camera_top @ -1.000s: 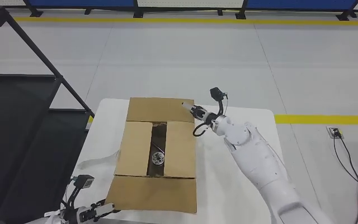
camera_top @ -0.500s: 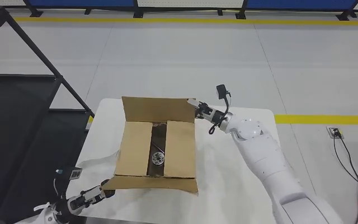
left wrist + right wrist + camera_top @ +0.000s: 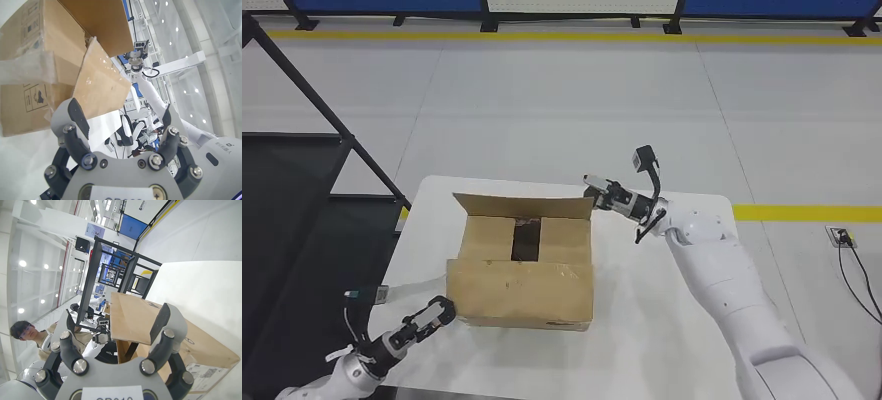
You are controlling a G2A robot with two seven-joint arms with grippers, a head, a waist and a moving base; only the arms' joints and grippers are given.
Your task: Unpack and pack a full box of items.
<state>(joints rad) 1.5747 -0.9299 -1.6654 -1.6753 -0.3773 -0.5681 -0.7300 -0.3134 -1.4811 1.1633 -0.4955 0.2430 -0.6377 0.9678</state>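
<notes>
Cardboard box (image 3: 482, 243) sits mid-table on the white table (image 3: 662, 320), somewhat toward my left side. Far flap (image 3: 525, 206) stands raised; near flap (image 3: 520, 291) is raised too, its outer face toward the top camera. The two inner flaps lie flat with a dark gap (image 3: 526, 238) between them; I cannot make out the contents. My right gripper (image 3: 592, 183) is at the far flap's right corner with its jaws spread wide. In the right wrist view the flap's corner (image 3: 132, 321) lies between my fingers (image 3: 163, 321), but I cannot tell whether they touch it. My left gripper (image 3: 437, 315) is level with the raised near flap, just beside the box's near left corner, jaws wide and holding nothing. A loose strip of clear tape (image 3: 26, 70) hangs off the box side there.
</notes>
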